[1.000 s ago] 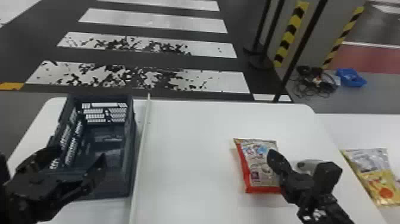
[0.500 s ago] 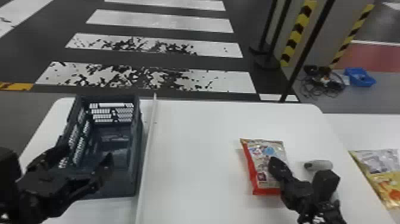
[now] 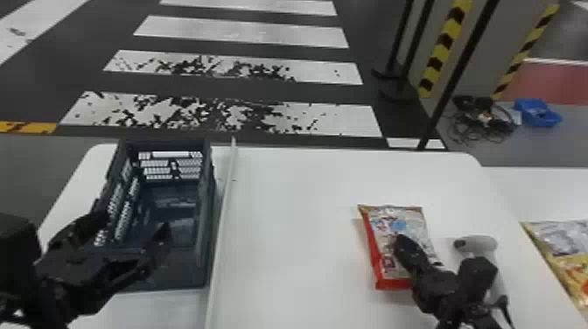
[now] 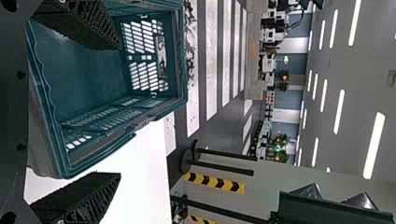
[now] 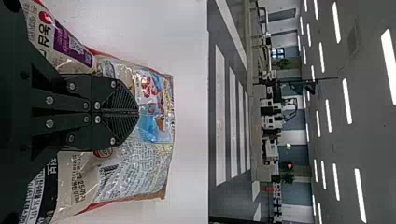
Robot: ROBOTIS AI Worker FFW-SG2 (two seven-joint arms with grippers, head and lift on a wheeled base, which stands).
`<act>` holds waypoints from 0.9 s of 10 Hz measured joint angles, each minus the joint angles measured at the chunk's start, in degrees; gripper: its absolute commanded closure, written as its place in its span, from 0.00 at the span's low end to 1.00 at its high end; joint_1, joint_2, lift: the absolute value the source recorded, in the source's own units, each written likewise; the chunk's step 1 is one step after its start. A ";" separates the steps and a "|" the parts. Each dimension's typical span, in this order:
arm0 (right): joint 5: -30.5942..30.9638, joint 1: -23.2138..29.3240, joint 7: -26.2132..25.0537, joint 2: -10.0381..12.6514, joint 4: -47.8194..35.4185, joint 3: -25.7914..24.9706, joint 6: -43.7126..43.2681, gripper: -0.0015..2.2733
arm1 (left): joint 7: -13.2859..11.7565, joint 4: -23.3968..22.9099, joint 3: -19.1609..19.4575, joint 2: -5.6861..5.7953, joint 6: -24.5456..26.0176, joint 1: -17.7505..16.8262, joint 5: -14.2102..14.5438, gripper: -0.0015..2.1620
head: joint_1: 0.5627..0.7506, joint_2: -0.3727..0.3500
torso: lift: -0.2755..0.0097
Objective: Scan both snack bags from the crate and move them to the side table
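Now, changes first. Item: right gripper (image 5: 138, 112), moved a little leftward over the red-edged snack bag (image 3: 396, 218) by the head view; fingers pressed together, nothing seen between them; whether they touch the wrapper, cannot tell.

Item: handheld scanner (image 3: 477, 243), on the work table (image 3: 288, 218) just right of that bag, less covered by the right arm than in the earlier frames.

Item: head view, swung slightly, so that all the furniture sits further right in it; bag and crate (image 3: 206, 188) keep their places on the table.

Item: red-edged snack bag, lying flat, ungripped; barcode (image 5: 109, 173) on its upper face, in the right wrist view. Bearing on the task: the code seems presented for reading, so a scan is likely the step in hand; whether one is done, cannot tell.

Item: yellow snack bag (image 3: 564, 245), resting on the side table (image 3: 538, 188); half the moving appears complete.

Item: left gripper (image 4: 120, 111), parked at the crate's near end, fingers wide apart, holding nothing.

Probable next requirement: right gripper freed for the scanner; slick wrapper may slide if nudged.
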 measured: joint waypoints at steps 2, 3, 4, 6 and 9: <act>-0.11 -0.05 0.11 0.14 0.69 0.25 -1.41 0.98 | -0.14 0.56 -0.12 -0.06 -0.87 -0.15 0.25 0.01 | 0.70 0.40 | 0.63; -0.65 1.22 0.11 0.11 -2.26 -0.53 -0.72 0.98 | -0.15 0.57 -0.16 -0.06 -0.91 -0.25 0.26 0.01 | 0.70 0.39 | 0.63; -1.57 3.54 0.09 0.01 -8.11 -2.24 2.17 0.95 | -0.15 0.50 -0.14 -0.03 -0.92 -0.39 0.26 0.01 | 0.70 0.38 | 0.63; -3.92 8.41 0.09 -0.19 -21.05 -6.74 9.78 0.08 | -0.20 0.36 -0.41 -0.05 -0.93 -0.74 0.26 0.01 | 0.70 0.35 | 0.63; -3.87 10.38 0.17 -2.90 -26.29 -14.76 17.89 0.02 | -0.29 0.44 -0.62 0.04 -0.93 -0.88 0.26 0.01 | 0.70 0.22 | 0.63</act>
